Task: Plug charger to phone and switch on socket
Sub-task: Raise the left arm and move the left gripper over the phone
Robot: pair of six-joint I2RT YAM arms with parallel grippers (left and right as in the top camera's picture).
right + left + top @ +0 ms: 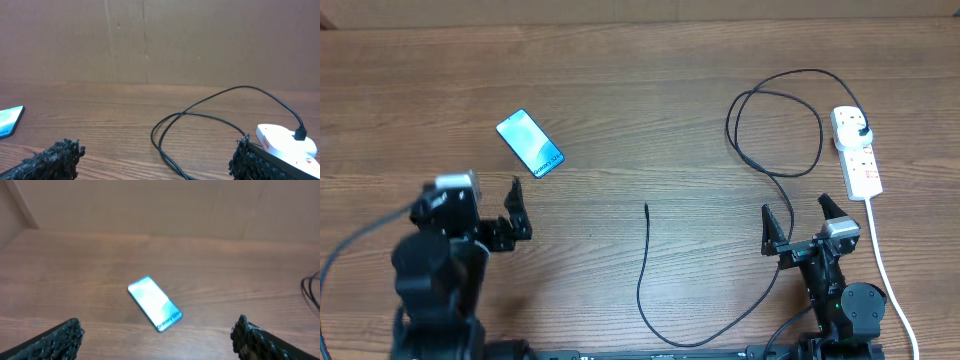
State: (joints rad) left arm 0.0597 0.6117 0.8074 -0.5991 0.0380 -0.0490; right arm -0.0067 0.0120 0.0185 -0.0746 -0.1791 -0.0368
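Note:
The phone (530, 142) lies screen up on the left of the table, its light-blue screen also in the left wrist view (155, 304). My left gripper (485, 200) stands open just short of it, nothing between its fingers (60, 340). The black charger (775, 130) loops at the right; its plug head (861, 130) sits in the white socket (856, 150), and its tip (646, 207) lies loose mid-table. My right gripper (797, 212) is open near the loop (165, 125), left of the socket (285, 135), and touches nothing.
The socket's white cord (885, 260) runs down the right side past my right arm to the front edge. The charger's slack curves along the front of the table (720, 335). A brown wall (150, 40) stands behind the wooden table (620, 80).

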